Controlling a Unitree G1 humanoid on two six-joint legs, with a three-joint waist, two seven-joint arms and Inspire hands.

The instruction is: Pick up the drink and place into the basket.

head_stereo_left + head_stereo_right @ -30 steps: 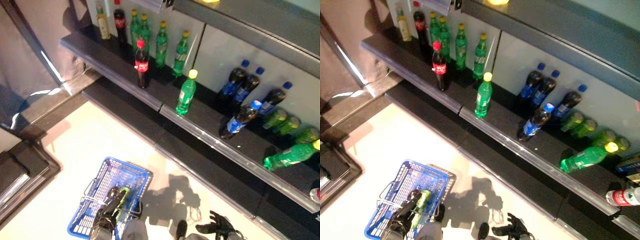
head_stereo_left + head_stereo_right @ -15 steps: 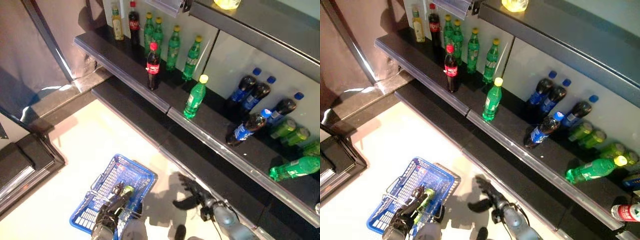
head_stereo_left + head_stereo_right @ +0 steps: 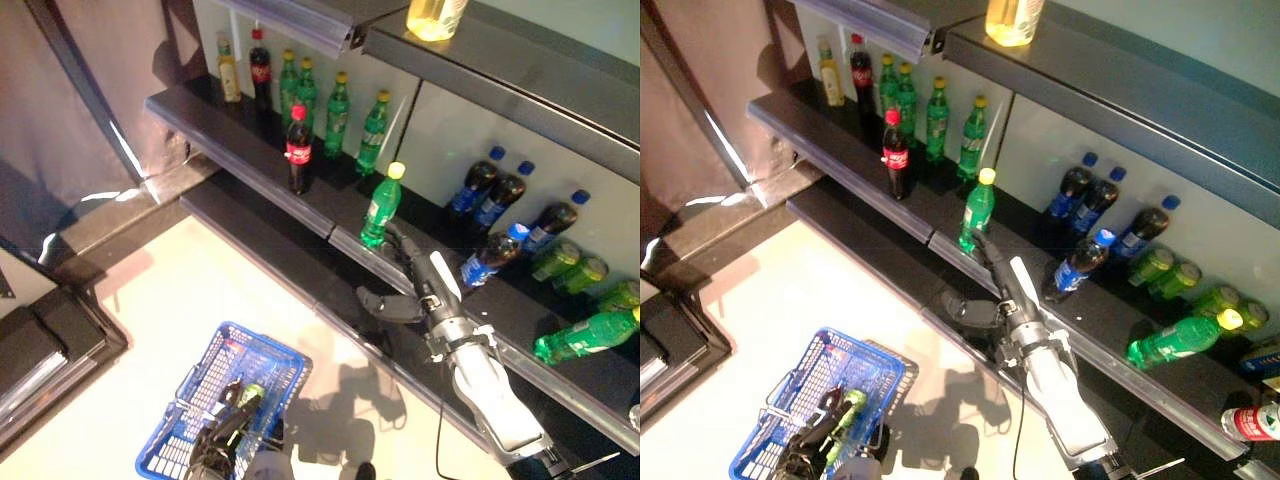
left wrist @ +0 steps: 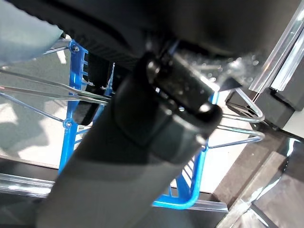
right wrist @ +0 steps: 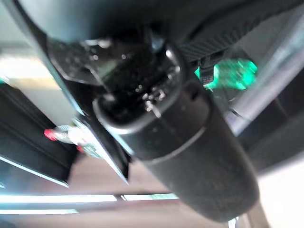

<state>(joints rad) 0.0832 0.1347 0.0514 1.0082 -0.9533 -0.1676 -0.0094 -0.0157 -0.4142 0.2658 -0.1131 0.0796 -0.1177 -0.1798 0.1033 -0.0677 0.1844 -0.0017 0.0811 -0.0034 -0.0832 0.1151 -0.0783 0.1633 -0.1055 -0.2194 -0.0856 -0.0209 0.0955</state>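
Note:
A green bottle with a yellow cap (image 3: 378,208) stands upright at the front of the dark shelf (image 3: 250,165). My right hand (image 3: 408,278) is open just below and right of it, fingers (image 3: 398,245) straight by its base and thumb spread towards the shelf edge. I cannot tell whether it touches the bottle, which shows past the hand in the right wrist view (image 5: 228,74). My left hand (image 3: 215,448) is shut on the wire handles (image 4: 240,116) of the blue basket (image 3: 215,375), which hangs low at the left. A green bottle (image 3: 248,395) lies in the basket.
A red-capped cola bottle (image 3: 298,150) stands left of the target. Green bottles (image 3: 340,100) line the back wall. Blue-capped dark bottles (image 3: 490,190), a standing green bottle and green cans (image 3: 585,335) are to the right. An upper shelf (image 3: 500,60) overhangs. A dark step (image 3: 45,340) lies at far left.
My right arm has risen from low near the floor up to the shelf, and the hand has come beside the green bottle. The view has shifted a little. The basket hangs as before.

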